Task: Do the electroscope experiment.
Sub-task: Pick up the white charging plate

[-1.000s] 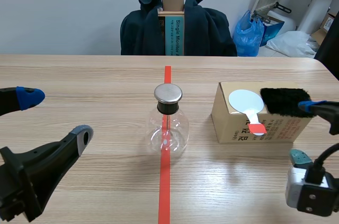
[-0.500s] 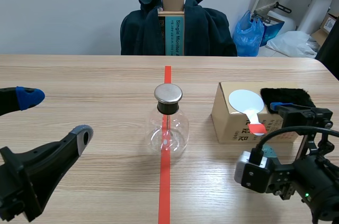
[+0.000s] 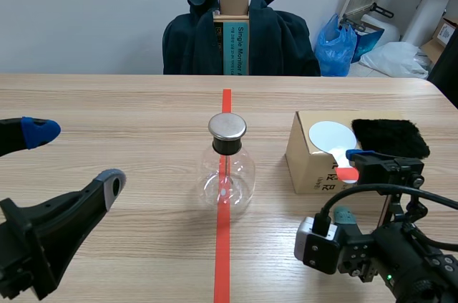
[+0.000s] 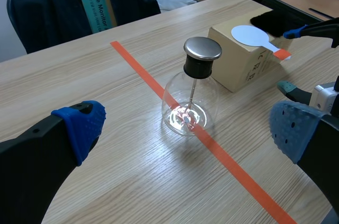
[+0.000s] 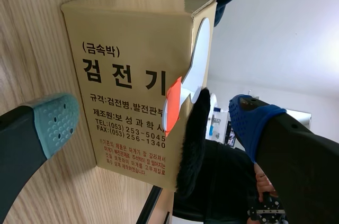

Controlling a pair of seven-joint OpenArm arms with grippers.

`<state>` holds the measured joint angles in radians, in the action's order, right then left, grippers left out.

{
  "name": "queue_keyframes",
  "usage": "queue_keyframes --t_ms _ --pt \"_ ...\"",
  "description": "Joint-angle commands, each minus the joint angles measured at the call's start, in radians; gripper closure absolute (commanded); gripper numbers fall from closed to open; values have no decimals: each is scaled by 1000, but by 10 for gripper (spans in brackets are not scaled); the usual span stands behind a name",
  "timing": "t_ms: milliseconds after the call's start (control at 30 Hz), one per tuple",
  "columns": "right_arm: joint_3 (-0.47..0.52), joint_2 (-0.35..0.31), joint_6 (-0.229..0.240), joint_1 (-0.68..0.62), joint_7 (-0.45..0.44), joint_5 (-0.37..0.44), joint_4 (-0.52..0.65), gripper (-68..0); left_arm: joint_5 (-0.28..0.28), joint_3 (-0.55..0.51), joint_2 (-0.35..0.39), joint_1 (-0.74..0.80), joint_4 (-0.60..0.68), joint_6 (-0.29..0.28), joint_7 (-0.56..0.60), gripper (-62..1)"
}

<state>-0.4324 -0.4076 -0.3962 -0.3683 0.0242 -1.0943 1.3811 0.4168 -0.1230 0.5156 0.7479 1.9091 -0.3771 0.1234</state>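
The glass electroscope (image 3: 227,167) stands at the middle of the surface (image 3: 129,102); the box (image 3: 309,168) toward the right edge carries a white paddle (image 3: 330,136) and black fur (image 3: 390,137). The right hand (image 3: 351,185), released at the box's near face, could knock the overhanging paddle off or shove the box; the left hand (image 3: 75,157) hangs released near the left edge. What hangs inside the electroscope is too small to make out.
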Motion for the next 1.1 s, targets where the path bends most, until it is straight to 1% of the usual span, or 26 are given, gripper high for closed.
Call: queue_keyframes --t_ms 0,200,300,333,400,433,533,600,633,667,867,900,1000,1067 --pt "13 -16 -7 23 -5 -6 24 -577 6 -1 -5 -3 16 -3 14 -623" --pt "42 -20 -7 58 -24 -10 24 -577 6 -1 -5 -3 16 -3 14 -623" --pt "42 -21 -4 67 -24 -26 24 -574 6 -1 -5 -3 16 -3 14 -623" --pt "42 -22 -4 68 -27 -36 24 -562 6 -1 -5 -3 16 -3 14 -623" --pt "43 -22 -4 69 -27 -44 24 -497 6 -1 -5 -3 16 -3 14 -623" --pt "46 -22 -4 70 -28 -45 24 -448 6 -1 -5 -3 16 -3 14 -623" --pt "47 -22 -3 69 -30 -47 24 -258 6 -1 -5 -3 16 -3 14 -623" --pt "47 -22 -3 69 -30 -47 24 -159 6 -1 -5 -3 16 -3 14 -623" --pt "47 -22 -3 69 -30 -47 24 -129 6 -1 -5 -3 16 -3 14 -623" --pt "47 -22 -3 69 -30 -47 23 -111 6 -1 -5 -3 16 -3 14 -623" --pt "47 -22 -3 69 -30 -47 23 -105 6 -1 -5 -3 16 -3 14 -623" --pt "47 -22 -3 69 -30 -47 23 -87 6 -1 -5 -3 16 -3 14 -623" --pt "47 -22 -3 69 -30 -47 23 -4 6 -1 -5 -3 16 -3 14 -623" --pt "47 -22 -3 69 -31 -47 23 -7 6 -1 -5 -3 16 -3 14 -623"
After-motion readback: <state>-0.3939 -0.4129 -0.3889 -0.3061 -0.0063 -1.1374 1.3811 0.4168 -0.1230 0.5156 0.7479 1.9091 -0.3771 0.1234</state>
